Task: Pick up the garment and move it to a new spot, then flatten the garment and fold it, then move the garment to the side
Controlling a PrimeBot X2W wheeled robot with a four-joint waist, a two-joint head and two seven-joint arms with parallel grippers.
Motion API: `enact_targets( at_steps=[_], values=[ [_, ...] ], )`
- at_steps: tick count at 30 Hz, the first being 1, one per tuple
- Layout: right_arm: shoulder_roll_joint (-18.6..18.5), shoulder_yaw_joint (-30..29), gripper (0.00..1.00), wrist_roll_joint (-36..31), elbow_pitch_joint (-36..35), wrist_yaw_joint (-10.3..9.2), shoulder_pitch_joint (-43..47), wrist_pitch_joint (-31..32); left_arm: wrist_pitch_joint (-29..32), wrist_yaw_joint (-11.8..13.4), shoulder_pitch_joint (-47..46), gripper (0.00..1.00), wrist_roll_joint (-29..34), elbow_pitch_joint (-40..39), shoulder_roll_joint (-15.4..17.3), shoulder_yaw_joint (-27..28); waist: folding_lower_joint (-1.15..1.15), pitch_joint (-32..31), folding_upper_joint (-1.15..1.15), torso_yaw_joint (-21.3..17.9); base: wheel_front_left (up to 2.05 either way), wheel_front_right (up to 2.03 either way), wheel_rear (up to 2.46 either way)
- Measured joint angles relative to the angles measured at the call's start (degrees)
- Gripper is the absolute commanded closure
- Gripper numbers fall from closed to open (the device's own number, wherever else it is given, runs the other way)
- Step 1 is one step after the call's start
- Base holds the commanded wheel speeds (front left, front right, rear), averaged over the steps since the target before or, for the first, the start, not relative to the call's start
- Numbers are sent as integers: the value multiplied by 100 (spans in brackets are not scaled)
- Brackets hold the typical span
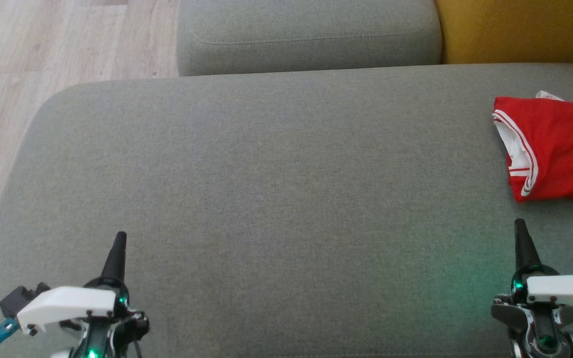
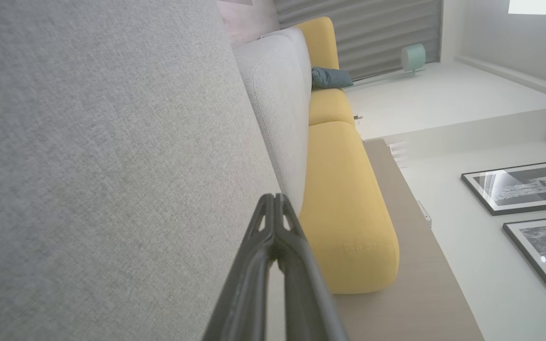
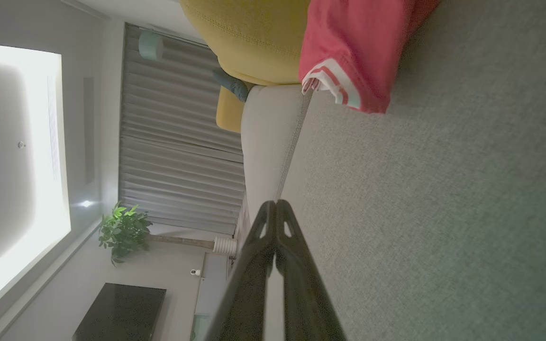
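A broad grey sofa seat (image 1: 276, 199), coarse-woven with rounded corners, spreads before the robot. Behind it sit a plump grey cushion (image 1: 306, 35) and a mustard-yellow one (image 1: 520, 30), with pale plank floor (image 1: 43, 44) to the left. The garment (image 1: 560, 149), soft red cloth with white striped trim, lies folded at the seat's right edge. The slim, dark, tapering left pincer (image 1: 120, 238) and right pincer (image 1: 519, 226) are both clenched on nothing, the right one near the garment but apart from it.

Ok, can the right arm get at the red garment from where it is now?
Probably yes. The red garment lies just ahead of the right gripper, with bare grey seat cushion between them and nothing in the way. The jaws are shut, so they would need to open first.
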Motion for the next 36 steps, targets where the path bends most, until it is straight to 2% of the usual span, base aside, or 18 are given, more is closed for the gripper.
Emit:
enact_targets(
  at_steps=[25, 36],
  values=[
    [0, -182, 100, 1564, -77, 0, -119, 311, 379, -235, -116, 100, -1416, -70, -26, 448, 0, 34, 0, -17, 0, 0, 0],
    [0, -187, 100, 1608, -79, 0, -119, 310, 397, -235, -116, 100, -1456, -75, -29, 474, 0, 34, 0, -17, 0, 0, 0]
  ],
)
